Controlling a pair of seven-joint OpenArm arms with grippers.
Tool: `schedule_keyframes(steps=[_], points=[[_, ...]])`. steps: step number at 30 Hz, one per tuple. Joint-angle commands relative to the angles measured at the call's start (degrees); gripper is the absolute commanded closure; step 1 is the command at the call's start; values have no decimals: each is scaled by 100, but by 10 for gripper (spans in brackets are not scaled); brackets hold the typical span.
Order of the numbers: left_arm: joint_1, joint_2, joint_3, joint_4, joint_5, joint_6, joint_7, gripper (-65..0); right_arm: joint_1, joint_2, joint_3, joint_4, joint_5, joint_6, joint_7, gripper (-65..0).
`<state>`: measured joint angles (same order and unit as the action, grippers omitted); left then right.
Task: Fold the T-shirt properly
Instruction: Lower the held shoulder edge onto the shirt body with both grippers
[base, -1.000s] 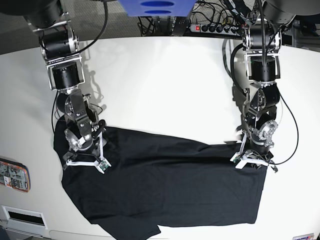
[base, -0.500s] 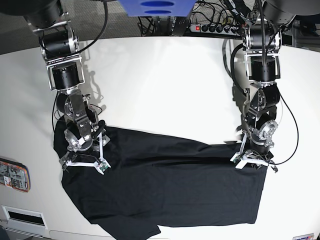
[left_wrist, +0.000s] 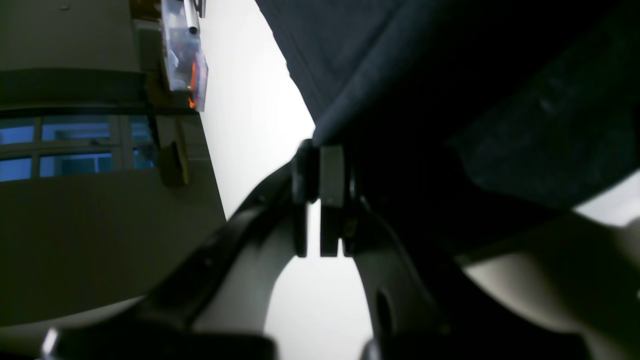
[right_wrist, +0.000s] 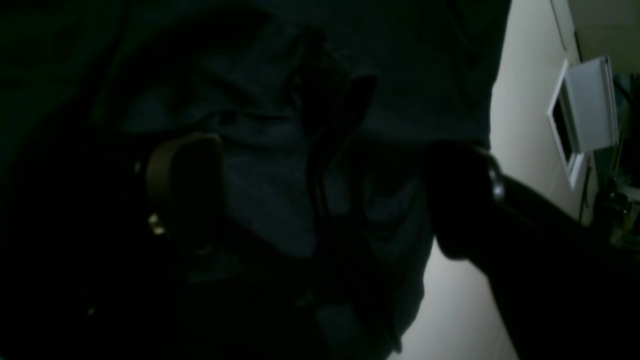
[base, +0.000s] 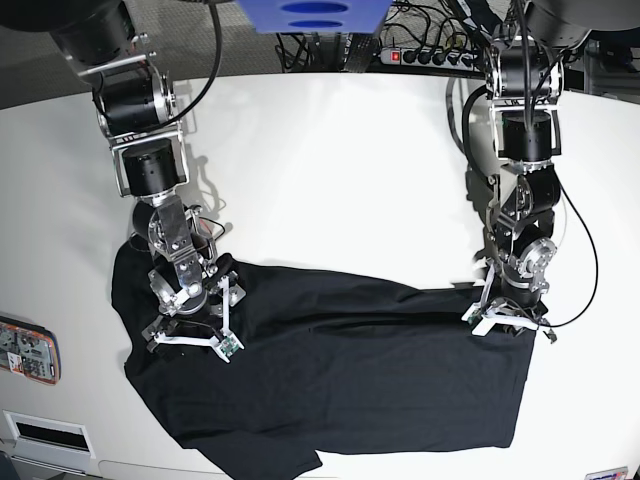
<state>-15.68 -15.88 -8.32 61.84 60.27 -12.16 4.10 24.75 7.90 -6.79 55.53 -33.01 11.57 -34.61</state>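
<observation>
The black T-shirt (base: 340, 380) lies spread across the near half of the white table (base: 330, 170), its left part bunched. My left gripper (base: 500, 322), on the right in the base view, is shut on the T-shirt's upper right edge; in the left wrist view the hem of the T-shirt (left_wrist: 450, 75) runs into the left gripper's (left_wrist: 319, 155) closed tips. My right gripper (base: 190, 342) stands open on the cloth's left part. In the dark right wrist view its fingers (right_wrist: 185, 185) are wide apart over the wrinkled T-shirt (right_wrist: 280, 210), the right gripper (right_wrist: 320, 195) holding nothing.
A flat device with stickers (base: 28, 350) lies at the table's left edge, and a white box (base: 45, 432) at the near left corner. A power strip (base: 430, 55) and cables run behind the far edge. The table's near edge runs just below the shirt.
The right arm has shifted right and slightly down over the shirt, with its jaws spread wider. The shirt's left edge moved a little. The left arm has stayed put.
</observation>
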Motion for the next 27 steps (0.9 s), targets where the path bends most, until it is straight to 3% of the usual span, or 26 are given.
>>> schedule_keyframes(steps=[1, 17, 18, 23, 27], points=[[-142, -60, -17, 97, 17, 131, -36, 0, 131, 23, 15, 34, -44, 34, -69, -596], [-150, -60, -43, 97, 17, 131, 17, 0, 439, 5, 15, 69, -44, 25, -86, -596], [-150, -60, -43, 97, 17, 131, 17, -12, 439, 5, 15, 78, -44, 25, -86, -596], [-194, -60, -17, 71, 237, 104, 17, -220, 439, 5, 15, 685, -44, 25, -113, -596], [-467, -60, -8, -448, 1045, 104, 17, -272, 439, 5, 15, 1063, -52, 25, -113, -596]])
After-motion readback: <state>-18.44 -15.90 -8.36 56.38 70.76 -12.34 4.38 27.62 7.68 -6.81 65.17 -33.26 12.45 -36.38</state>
